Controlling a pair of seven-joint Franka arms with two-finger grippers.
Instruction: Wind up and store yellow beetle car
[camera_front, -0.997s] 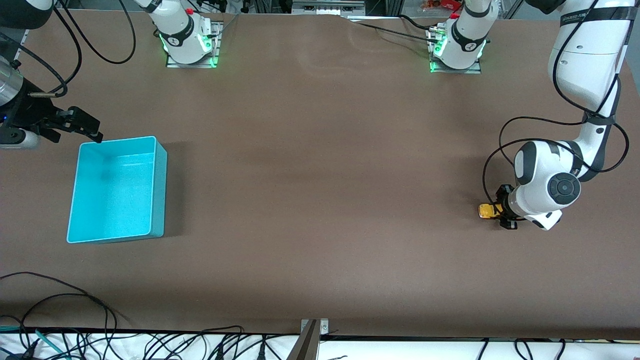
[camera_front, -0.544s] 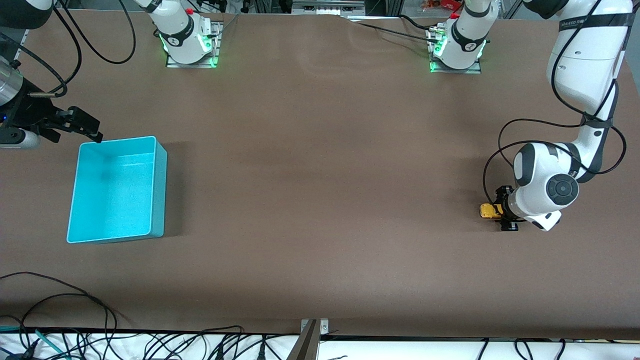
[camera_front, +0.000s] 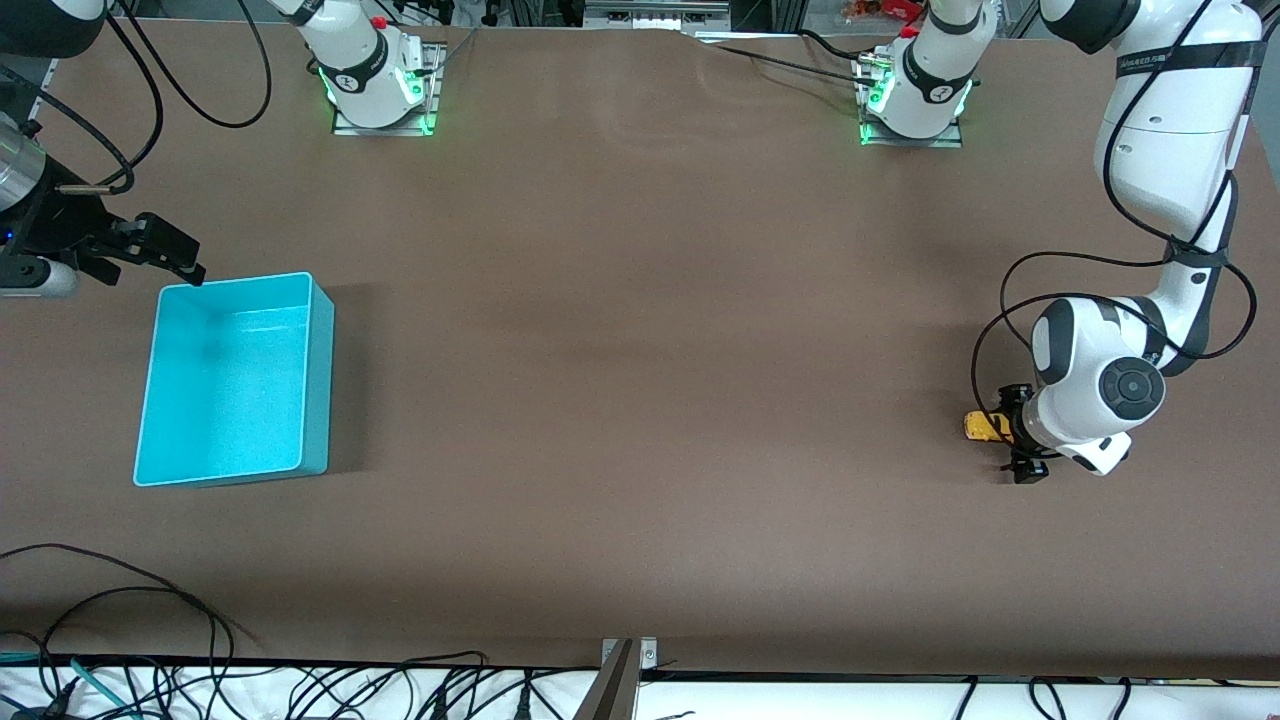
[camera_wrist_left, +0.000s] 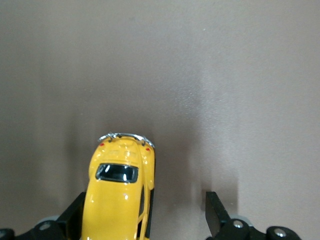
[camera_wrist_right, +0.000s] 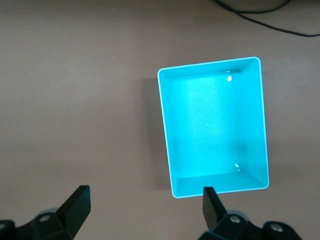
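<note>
Yellow beetle car (camera_wrist_left: 120, 200) — upright on its wheels — at the left arm's table end.

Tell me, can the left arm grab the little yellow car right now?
Probably yes. The left gripper is open, down at the table, and the yellow beetle car already sits between its jaws, up against one of them. Nothing stands in the way. The right gripper waits near the turquoise bin.

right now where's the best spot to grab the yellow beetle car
Across its flat flanks, coming from above. The yellow beetle car sits upright on its wheels, and its rounded roof would likely slip. The left tool is open and already astride it, one finger against a flank, the other apart.
</note>
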